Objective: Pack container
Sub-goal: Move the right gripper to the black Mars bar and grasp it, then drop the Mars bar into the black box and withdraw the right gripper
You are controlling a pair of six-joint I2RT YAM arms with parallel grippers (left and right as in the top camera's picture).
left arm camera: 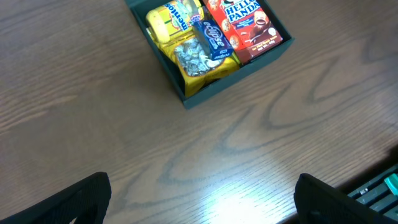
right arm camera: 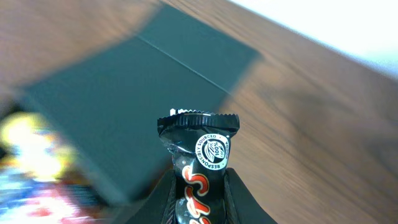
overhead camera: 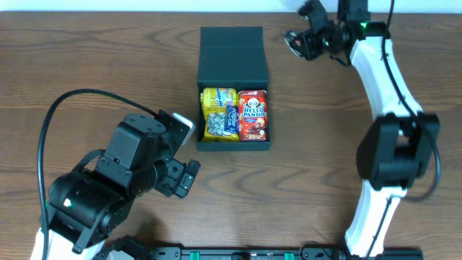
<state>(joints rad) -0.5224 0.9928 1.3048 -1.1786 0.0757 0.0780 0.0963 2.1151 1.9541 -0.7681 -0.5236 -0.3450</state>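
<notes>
Two end effectors are in view over a wood-grain worktop. At the far right, the right end effector is clamped on a black-wrapped candy bar. Its two dark fingers press the wrapper from either side. The bar's crimped end sticks up above the fingers, showing a round white seal and part of some red lettering edged in gold. This end effector is held near the far edge of the worktop, to the right of the container's lid and apart from it.

The left end effector is spread wide with nothing between its fingers. It sits at the near left, close to the container's near left corner but not touching it.

The container, a matte black box, sits at the middle of the worktop. Its flat lid is folded back and lies open on the far side. Inside, a yellow snack packet lies on the left. A small blue packet lies partly over the yellow one. A red Hello Panda box lies on the right, touching the blue packet
</notes>
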